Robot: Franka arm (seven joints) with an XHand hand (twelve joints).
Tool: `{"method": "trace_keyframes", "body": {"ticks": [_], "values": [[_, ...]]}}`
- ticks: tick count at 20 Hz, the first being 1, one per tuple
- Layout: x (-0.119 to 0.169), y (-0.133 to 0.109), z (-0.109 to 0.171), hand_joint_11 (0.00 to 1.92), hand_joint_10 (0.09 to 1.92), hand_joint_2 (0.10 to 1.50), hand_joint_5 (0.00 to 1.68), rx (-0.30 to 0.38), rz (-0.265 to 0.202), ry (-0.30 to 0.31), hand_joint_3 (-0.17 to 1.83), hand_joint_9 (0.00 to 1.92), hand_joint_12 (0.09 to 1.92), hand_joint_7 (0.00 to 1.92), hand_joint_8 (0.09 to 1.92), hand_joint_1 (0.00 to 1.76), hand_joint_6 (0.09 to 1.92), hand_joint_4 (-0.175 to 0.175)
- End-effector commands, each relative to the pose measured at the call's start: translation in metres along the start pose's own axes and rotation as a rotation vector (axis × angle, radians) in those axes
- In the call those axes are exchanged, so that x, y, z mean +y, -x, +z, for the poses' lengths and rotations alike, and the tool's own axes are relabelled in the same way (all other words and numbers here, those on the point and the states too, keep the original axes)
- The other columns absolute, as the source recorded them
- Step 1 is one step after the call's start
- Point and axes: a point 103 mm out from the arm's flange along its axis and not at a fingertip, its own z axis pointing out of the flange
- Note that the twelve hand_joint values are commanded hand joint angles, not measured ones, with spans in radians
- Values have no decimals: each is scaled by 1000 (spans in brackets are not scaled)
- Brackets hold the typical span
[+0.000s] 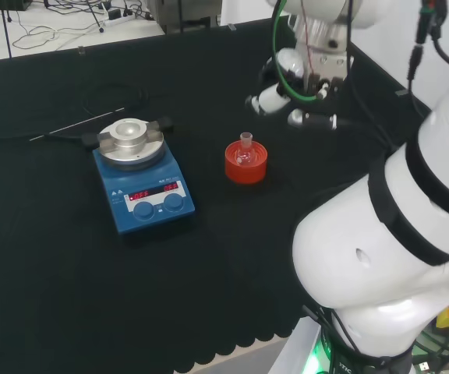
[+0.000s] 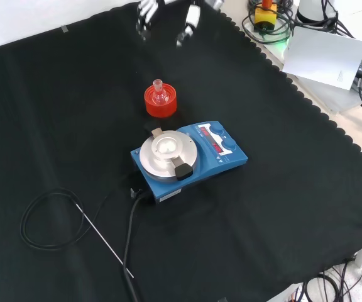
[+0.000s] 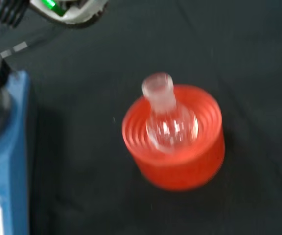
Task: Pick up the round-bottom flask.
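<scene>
The black and white hand (image 1: 295, 97) hangs with fingers (image 2: 145, 12) spread and relaxed, holding nothing, above and apart from the small clear glass round-bottom flask (image 1: 245, 153), which sits upright in a red ribbed ring stand (image 1: 245, 164) on the black-clothed counter (image 1: 68, 280) just beside the blue stirrer plate (image 1: 143, 175).

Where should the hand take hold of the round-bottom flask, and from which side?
Probably the neck, from above: the round-bottom flask stands upright with its bulb sunk in the red ribbed stand, so just the neck protrudes.
</scene>
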Motion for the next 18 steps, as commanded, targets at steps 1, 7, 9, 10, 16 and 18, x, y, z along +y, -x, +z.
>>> {"method": "trace_keyframes", "body": {"ticks": [1,7,9,10,16,18], "values": [[40,13,67,234,647,637,572,57,-1,4,533,531,1375,330,657,839,294,-20],[47,14,81,224,651,614,561,67,-7,27,545,530,1379,325,664,854,288,-19],[48,14,82,222,652,610,557,70,-9,43,546,530,1379,325,665,858,286,-20],[50,14,83,220,652,608,556,72,-10,46,547,530,1379,324,666,859,285,-20],[57,15,91,215,654,602,556,86,-15,43,555,529,1381,321,670,863,285,-21],[59,14,93,215,655,600,558,86,-20,52,556,529,1382,320,671,865,286,-21]]}}
